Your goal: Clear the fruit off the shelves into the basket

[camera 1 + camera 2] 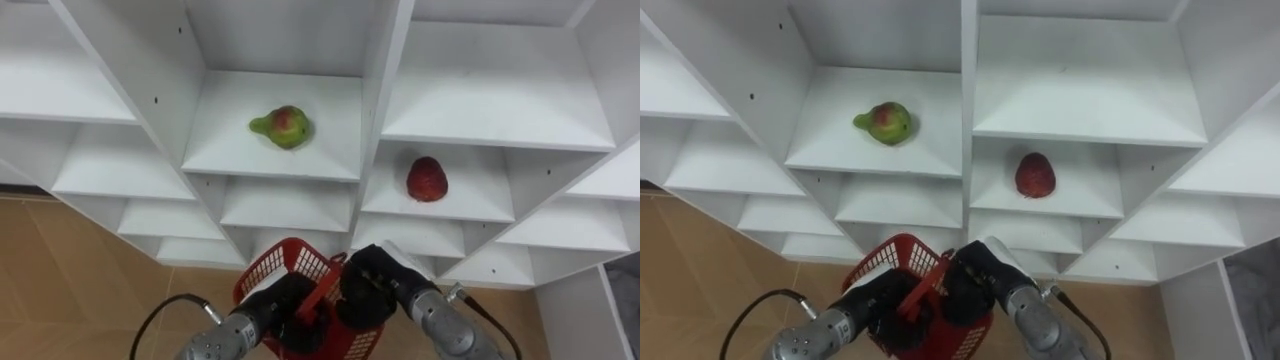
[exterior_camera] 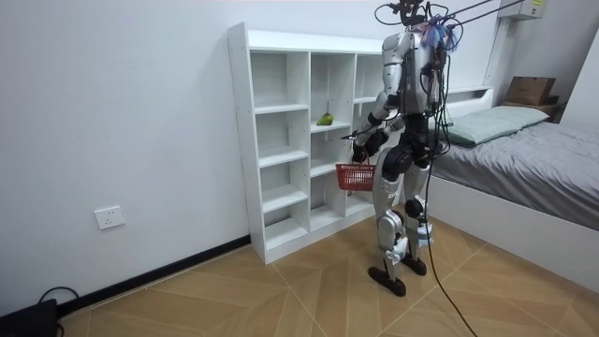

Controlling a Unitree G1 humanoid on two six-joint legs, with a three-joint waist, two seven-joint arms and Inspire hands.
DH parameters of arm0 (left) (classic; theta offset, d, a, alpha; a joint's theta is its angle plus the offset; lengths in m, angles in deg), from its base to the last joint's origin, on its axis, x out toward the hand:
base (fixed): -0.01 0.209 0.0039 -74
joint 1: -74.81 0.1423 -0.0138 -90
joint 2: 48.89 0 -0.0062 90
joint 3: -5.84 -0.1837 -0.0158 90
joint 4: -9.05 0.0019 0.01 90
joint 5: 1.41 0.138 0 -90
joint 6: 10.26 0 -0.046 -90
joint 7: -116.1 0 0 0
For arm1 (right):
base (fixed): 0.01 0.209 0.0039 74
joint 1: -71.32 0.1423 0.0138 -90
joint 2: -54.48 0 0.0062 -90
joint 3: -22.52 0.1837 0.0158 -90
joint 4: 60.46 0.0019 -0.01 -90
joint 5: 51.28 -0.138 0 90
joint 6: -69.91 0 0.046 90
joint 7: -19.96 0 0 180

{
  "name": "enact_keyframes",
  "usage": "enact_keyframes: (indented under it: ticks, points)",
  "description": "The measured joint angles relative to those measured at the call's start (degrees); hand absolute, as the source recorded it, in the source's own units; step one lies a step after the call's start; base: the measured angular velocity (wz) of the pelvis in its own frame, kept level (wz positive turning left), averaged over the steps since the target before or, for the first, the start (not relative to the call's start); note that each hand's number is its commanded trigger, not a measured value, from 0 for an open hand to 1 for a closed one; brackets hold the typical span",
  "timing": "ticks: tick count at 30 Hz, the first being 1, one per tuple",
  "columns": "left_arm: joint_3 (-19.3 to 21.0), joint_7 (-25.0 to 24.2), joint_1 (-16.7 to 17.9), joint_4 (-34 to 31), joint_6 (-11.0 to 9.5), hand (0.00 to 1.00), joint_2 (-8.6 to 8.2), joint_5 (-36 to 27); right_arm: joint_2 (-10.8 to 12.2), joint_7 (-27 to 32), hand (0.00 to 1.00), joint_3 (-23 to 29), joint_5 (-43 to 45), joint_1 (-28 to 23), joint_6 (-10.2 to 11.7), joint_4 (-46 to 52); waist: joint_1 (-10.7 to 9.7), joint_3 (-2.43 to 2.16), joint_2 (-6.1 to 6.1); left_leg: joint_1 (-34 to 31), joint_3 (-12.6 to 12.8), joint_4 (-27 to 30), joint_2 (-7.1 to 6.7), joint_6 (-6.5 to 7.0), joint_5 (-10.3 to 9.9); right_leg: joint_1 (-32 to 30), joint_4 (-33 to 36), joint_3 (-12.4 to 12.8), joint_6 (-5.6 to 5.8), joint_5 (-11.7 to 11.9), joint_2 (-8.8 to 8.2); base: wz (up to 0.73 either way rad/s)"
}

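Fruits, a pear (image 1: 284, 127) and a red fruit (image 1: 427, 179), lie on separate closet (image 1: 372, 100) shelves. The left hand (image 1: 280, 308) curls round the handle of the basket (image 1: 266, 268), holding it ready beneath them. The grip of the right hand (image 1: 366, 290) cannot be told.

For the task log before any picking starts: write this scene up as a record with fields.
robot: stands facing the white shelf unit
pear: on a middle-column shelf, untouched
red fruit: next column right, one shelf lower
red basket: held low before the shelves
left robot hand: curled on the basket's handle
right robot hand: closed beside the basket's handle, grip unclear
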Motion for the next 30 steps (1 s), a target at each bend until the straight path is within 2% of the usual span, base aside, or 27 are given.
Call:
enact_keyframes:
  ticks: [9, 30]
  points:
    - [-0.03, 0.45, -0.15, -2.76, -0.16, 1.00, -0.32, -0.02, 0.22, -0.14, 1.00, -0.52, 0.12, 0.32, -0.01, -3.67, 0.00, -0.02, 0.03, 0.06, -0.43, -0.01, -0.01, 0.00, 0.00, 0.06, 0.00, -0.03, 0.00, 0.00, 0.04, 0.00]
    - [-1.34, 1.08, -0.09, -2.82, -0.25, 1.00, -0.32, -0.10, -0.01, 1.18, 1.00, 0.08, 0.41, 0.36, 0.13, -7.82, -0.16, -0.23, 0.34, 0.19, -0.62, 0.13, -0.02, -0.01, 0.02, 0.23, 0.34, -0.15, 0.00, 0.00, 0.37, 0.00]
